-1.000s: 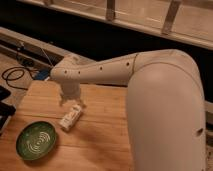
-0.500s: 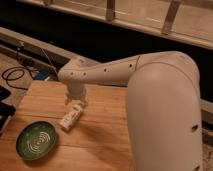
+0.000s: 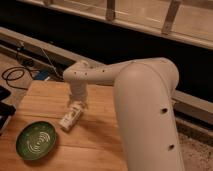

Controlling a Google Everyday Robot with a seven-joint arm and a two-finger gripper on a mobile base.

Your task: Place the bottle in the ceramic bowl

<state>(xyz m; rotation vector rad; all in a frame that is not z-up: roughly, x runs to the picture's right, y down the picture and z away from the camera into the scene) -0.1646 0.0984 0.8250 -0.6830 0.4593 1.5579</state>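
The small white bottle (image 3: pixel 71 118) lies on its side on the wooden table (image 3: pixel 95 145), to the right of and a little above the ceramic bowl. The dark-green ceramic bowl (image 3: pixel 36 140) with pale arc lines sits near the table's front left. My gripper (image 3: pixel 77 103) hangs from the white arm directly over the bottle's upper end, still several centimetres above it. The bowl holds nothing.
My large white arm (image 3: pixel 145 110) fills the right half of the view. Black cables (image 3: pixel 17 75) and a blue item lie on the floor beyond the table's far left edge. A dark object (image 3: pixel 4 107) sits at the left edge. A dark ledge runs behind.
The gripper has moved right and down toward the bottle's upper end. The bottle and bowl have stayed where they were.
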